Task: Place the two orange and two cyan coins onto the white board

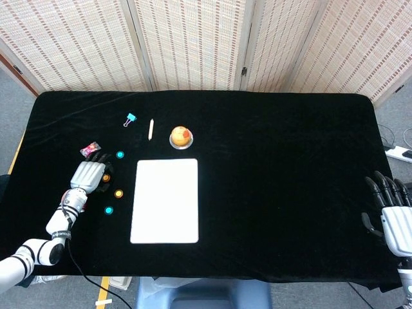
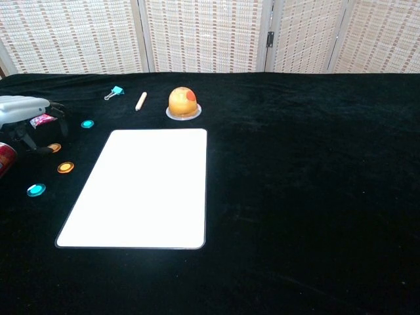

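Observation:
The white board (image 1: 165, 199) (image 2: 140, 187) lies left of the table's middle. To its left lie two cyan coins (image 1: 120, 155) (image 1: 109, 210) (image 2: 87, 124) (image 2: 36, 190) and two orange coins (image 1: 118, 193) (image 1: 106, 177) (image 2: 65, 167) (image 2: 55, 147). My left hand (image 1: 88, 175) (image 2: 27, 118) hovers palm down over the upper orange coin, partly covering it, with its fingers spread and nothing held. My right hand (image 1: 394, 215) hovers open at the table's right edge, far from the coins.
A red can (image 2: 4, 158) lies under the left hand's wrist side. A candy wrapper (image 1: 89, 149), a blue binder clip (image 1: 131, 119), a small stick (image 1: 150, 128) and an orange ball on a dish (image 1: 181, 136) sit behind the board. Black cloth covers the table.

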Tool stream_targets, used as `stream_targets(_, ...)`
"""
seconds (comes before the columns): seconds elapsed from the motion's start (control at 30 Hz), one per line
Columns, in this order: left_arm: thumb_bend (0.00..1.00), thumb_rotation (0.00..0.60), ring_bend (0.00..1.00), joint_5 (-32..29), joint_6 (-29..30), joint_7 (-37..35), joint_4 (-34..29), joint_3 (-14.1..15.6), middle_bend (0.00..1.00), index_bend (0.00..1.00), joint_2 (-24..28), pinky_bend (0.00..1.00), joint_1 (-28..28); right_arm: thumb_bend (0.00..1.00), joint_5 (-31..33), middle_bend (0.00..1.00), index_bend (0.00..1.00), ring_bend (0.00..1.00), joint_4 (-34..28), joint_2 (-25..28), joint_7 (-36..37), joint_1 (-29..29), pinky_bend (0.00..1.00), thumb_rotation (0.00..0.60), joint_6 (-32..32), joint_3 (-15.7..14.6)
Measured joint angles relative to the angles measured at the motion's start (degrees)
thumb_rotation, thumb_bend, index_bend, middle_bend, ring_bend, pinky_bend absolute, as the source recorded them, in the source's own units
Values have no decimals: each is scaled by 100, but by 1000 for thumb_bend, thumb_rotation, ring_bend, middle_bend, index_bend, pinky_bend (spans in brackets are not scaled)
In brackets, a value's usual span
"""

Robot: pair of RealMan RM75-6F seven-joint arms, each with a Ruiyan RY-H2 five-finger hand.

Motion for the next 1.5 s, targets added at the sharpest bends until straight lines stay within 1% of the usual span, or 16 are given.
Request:
stream_targets(0.43,394,600,15,-159,-170,-147,656,41,138,422,-341,0,-45,467,4,0,0,0,-62,15,-39,-31,0,600,31,-16)
stream_targets(0.73,411,600,16,-123,-251,-332,1034,56,138,445,-552,0,-89,468,55,0,0,0,-78,9,-64,-57,0,600,29,-22)
stream_targets(0.97,430,600,16,-29,-226,-437,1211,73,138,471,-659,0,-108,468,76,0,0,0,-88,17,-76,-47,0,600,11,-8)
stream_targets(1.27,490,600,18,100,-100,-601,1231,76,142,525,-655,0,-83,468,93,0,0,0,-62,1,-37,-40,0,600,-21,-8)
stream_targets(1.5,495,600,18,254,127,-628,934,74,144,526,-527,0,-80,468,78,0,0,0,-50,7,-22,-50,0,600,9,-5)
